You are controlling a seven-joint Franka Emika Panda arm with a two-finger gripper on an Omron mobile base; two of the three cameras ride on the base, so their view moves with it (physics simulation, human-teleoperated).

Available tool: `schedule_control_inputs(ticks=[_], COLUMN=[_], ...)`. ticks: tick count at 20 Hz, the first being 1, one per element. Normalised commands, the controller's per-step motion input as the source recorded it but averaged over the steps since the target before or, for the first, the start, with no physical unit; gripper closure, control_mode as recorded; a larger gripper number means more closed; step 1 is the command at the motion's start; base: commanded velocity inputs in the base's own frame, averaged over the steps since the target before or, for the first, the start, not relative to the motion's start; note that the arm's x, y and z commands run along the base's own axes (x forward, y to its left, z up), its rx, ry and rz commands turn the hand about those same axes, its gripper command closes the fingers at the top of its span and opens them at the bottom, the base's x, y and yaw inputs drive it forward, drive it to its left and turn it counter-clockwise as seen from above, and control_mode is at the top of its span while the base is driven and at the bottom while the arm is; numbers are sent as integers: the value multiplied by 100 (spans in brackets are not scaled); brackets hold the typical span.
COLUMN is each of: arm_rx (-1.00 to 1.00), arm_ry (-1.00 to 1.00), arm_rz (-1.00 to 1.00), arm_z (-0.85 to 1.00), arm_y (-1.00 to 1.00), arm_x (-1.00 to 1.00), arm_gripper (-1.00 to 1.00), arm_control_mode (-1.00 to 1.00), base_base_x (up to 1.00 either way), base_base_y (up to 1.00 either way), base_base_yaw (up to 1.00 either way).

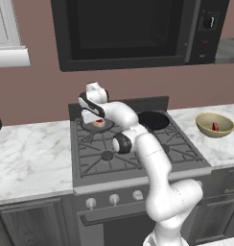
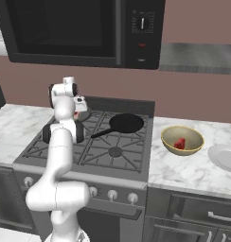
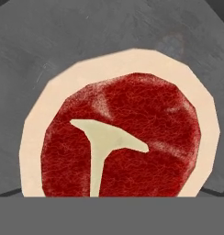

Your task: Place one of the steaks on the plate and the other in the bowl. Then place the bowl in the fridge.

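One steak (image 3: 123, 137), red with a pale fat rim and a T-shaped bone, lies on a grey pan (image 3: 63, 36) at the stove's back left burner. It shows small in the left base view as steak (image 1: 99, 123). My gripper (image 1: 92, 117) hangs right above it, pointing down with its jaws wide, and nothing is held. A second steak (image 2: 180, 143) rests inside the tan bowl (image 2: 167, 142) on the right counter, also seen as bowl (image 1: 203, 123). The light-grey plate (image 2: 224, 158) lies bare to the bowl's right. The fridge is out of view.
A black frying pan (image 2: 127, 123) sits on the back right burner, its handle pointing toward the arm. A dark microwave (image 1: 123, 29) hangs over the stove. Marble counters (image 1: 28, 153) flank the stove on both sides.
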Motion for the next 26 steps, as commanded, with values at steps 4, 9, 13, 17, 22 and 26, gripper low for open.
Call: schedule_control_inputs(ticks=[4,9,13,17,22,26], arm_rx=[0,0,0,0,3,7], arm_ry=[0,-5,-19,-41,-36,-21], arm_rz=[0,0,0,0,0,0], arm_z=[0,17,10,7,1,-7], arm_y=[0,0,0,0,-1,-3], arm_x=[0,-21,-59,-41,-7,-2], arm_gripper=[100,100,100,100,100,100], arm_control_mode=[-100,-100,-100,-100,-100,-100], base_base_x=[0,0,0,0,0,0], base_base_y=[0,0,0,0,0,0], base_base_yaw=[0,0,0,0,0,0])
